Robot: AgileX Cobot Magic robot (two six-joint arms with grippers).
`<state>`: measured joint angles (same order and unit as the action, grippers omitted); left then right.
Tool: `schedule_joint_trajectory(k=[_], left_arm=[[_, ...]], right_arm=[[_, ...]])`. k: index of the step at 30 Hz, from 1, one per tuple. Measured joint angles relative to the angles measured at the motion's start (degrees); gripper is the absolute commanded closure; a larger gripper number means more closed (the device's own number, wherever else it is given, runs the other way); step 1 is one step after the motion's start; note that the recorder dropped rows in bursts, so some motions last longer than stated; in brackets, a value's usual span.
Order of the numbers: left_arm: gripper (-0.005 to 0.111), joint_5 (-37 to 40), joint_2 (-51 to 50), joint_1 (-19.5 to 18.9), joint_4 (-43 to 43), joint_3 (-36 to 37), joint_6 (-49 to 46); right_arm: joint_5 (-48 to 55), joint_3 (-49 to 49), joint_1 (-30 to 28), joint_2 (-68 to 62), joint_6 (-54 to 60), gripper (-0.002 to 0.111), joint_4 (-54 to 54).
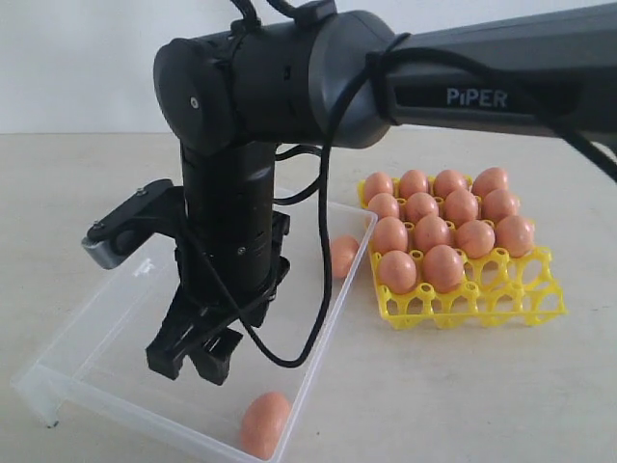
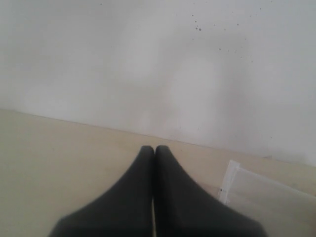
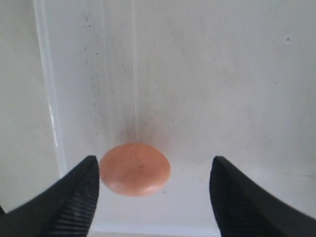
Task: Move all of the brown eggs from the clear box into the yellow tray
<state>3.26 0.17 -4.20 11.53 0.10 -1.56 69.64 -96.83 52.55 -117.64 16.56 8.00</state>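
Right gripper [image 1: 191,367] hangs wide open (holding nothing); move toward four o'clock over the brown egg [image 1: 265,424], squeeze softly.

One word can be read: "PiPER", in pale letters on the side of the dark upper link of the arm [image 1: 501,68], seen in the exterior view. It sits just right of the big round joint. All its letters are capitals but the small "i". Both wrist views show no writing.
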Motion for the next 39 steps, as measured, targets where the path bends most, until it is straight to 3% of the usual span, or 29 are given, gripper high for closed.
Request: schedule_joint_trajectory(k=[13,23,39], left_arm=[[0.111,1.1,0.0,0.0,-0.1,0.0,0.0],[0.111,1.1,0.0,0.0,-0.1,0.0,0.0],[0.111,1.1,0.0,0.0,-0.1,0.0,0.0]], right_arm=[[0.0,0.1,0.0,-6.6,-24.0,0.046,0.0],[0.0,0.1,0.0,-8.0,-28.4,0.046,3.8],[0.0,0.1,0.0,-8.0,-27.6,0.046,-0.7]])
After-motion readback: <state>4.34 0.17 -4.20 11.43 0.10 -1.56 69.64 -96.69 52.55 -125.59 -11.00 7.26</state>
